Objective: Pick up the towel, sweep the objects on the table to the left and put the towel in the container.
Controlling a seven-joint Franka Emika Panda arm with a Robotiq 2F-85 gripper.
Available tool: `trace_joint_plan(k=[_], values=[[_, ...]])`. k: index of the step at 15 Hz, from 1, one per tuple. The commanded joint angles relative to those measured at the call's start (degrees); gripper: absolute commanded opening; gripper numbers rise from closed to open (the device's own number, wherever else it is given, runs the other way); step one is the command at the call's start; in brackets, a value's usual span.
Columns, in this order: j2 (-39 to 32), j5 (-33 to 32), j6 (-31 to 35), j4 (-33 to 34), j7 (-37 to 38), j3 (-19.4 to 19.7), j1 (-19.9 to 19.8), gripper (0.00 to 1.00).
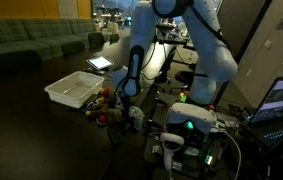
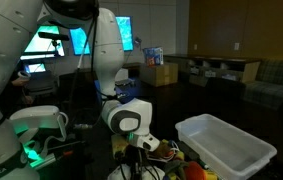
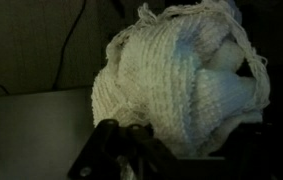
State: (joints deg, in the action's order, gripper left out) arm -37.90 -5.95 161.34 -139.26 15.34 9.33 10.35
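The white knitted towel fills the wrist view, bunched up between my dark fingers. My gripper is shut on the towel. In both exterior views the gripper hangs low over the dark table, right beside a cluster of small colourful objects. The white rectangular container stands on the table just past the objects. The towel itself is hard to see in the second exterior view.
A tablet lies behind the container. A green couch lines the back. Equipment with green lights and cables sits at the arm's base. Lit monitors and boxes stand in the background.
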Motion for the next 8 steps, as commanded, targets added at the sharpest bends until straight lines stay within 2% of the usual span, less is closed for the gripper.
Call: trace_joint_plan(k=[1,4,8], values=[[1.54,6.59,-3.87,1.59,4.32,-5.49,1.25,0.07],[1.24,12.39,-4.8,3.91,8.3,-10.12,2.19,0.07],[-0.4,17.46,-3.82,8.85,15.97,-12.22,7.03,0.07]])
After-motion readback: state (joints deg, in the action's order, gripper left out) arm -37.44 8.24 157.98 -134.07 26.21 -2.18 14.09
